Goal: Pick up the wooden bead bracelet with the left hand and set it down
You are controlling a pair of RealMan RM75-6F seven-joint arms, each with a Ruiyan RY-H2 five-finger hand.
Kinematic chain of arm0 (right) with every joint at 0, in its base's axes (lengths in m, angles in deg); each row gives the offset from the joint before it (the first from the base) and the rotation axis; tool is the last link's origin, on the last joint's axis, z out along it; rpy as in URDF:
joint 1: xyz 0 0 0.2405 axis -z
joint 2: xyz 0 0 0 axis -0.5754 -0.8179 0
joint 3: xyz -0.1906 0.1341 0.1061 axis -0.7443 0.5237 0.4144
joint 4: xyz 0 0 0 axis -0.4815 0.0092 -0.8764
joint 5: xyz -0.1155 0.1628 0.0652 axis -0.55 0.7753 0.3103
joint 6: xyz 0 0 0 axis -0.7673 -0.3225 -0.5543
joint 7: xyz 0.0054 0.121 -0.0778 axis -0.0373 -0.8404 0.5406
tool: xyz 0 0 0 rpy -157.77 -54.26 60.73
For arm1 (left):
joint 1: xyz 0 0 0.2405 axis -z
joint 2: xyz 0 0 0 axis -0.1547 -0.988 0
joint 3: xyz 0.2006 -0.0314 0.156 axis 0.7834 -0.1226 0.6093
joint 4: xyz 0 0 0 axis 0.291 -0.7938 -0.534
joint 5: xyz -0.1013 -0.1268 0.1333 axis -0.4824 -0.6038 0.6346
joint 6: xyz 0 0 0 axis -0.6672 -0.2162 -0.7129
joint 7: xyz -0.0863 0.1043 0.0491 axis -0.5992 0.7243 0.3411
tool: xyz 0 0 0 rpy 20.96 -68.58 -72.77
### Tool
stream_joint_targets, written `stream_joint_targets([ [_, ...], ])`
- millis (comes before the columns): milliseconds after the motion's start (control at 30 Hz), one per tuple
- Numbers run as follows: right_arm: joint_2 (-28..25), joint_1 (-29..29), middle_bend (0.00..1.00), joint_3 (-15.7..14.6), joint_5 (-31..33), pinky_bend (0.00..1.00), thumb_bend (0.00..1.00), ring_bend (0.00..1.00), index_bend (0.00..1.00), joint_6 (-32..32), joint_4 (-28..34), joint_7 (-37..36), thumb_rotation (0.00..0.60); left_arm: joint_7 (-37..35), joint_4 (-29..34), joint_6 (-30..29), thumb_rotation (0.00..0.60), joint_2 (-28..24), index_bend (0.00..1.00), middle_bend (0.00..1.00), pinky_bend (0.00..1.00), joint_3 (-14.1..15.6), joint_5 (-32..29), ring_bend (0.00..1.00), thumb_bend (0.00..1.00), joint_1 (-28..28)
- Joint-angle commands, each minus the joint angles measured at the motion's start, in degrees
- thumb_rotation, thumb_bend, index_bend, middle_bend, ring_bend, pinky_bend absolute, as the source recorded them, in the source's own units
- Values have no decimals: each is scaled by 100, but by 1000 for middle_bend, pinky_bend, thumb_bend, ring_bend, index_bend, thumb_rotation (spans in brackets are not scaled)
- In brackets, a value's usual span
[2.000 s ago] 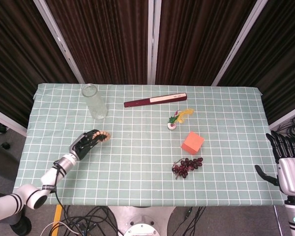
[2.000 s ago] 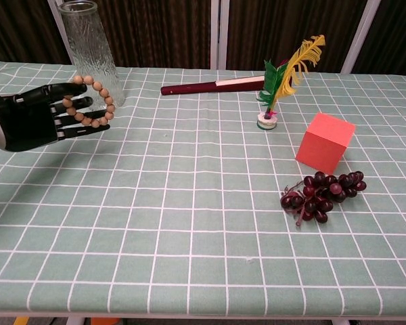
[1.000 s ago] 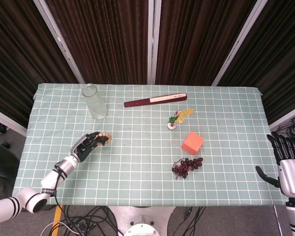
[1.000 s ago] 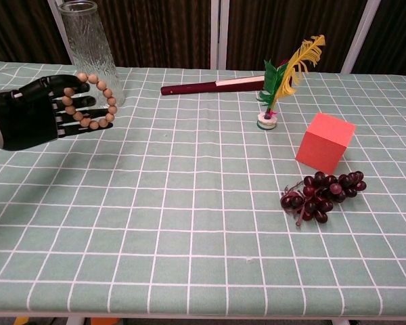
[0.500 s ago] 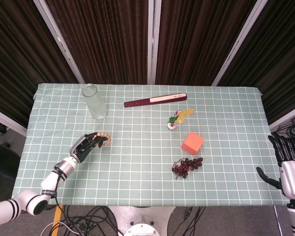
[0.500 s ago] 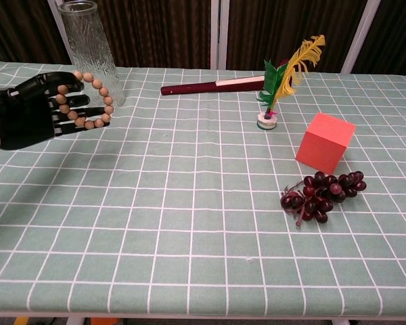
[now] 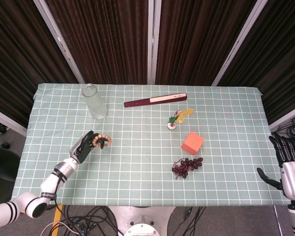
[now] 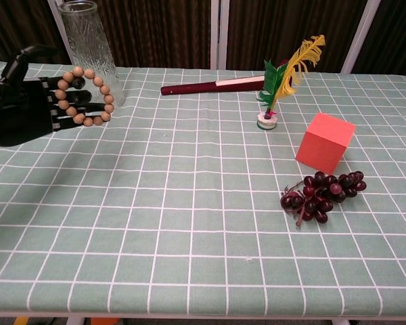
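The wooden bead bracelet [image 8: 85,96] [image 7: 103,141] is a ring of tan beads at the left of the table, in front of the glass vase. My left hand [image 8: 24,101] [image 7: 85,146] is well above the cloth with the bracelet hanging on its fingers. The ring lies against those fingers, and the thumb is lifted up and off it. The beads do not touch the cloth. My right hand [image 7: 289,168] hangs beyond the table's right edge with its fingers spread, holding nothing.
A tall glass vase [image 8: 89,49] stands just behind the bracelet. Further right are a dark red folded fan [image 8: 213,84], a feather ornament [image 8: 279,84], an orange cube [image 8: 325,142] and a grape bunch [image 8: 319,193] on the green checked tablecloth [image 8: 189,223].
The left hand's thumb, which pressed on the bracelet half a second ago, has lifted up and away. The hand has drawn back slightly to the left. The right hand has not moved.
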Motion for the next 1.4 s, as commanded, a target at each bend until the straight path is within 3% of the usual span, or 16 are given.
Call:
stream_joint_targets([
  [33, -4, 11, 42, -4, 1, 0, 122, 0, 0, -10, -9, -12, 600, 176, 90, -3, 183, -12, 612, 666, 158, -12, -10, 304, 436, -3],
  [767, -5, 31, 45, -1, 14, 0, 120, 0, 0, -22, -11, -8, 600, 279, 77, 217, 344, 66, 633, 699, 156, -68, -152, 304, 478, -59],
  [1400, 13, 19, 48, 8, -4, 0, 120, 0, 0, -15, -21, 4, 600, 261, 58, 304, 388, 75, 641, 704, 158, -148, -186, 316, 564, -93],
])
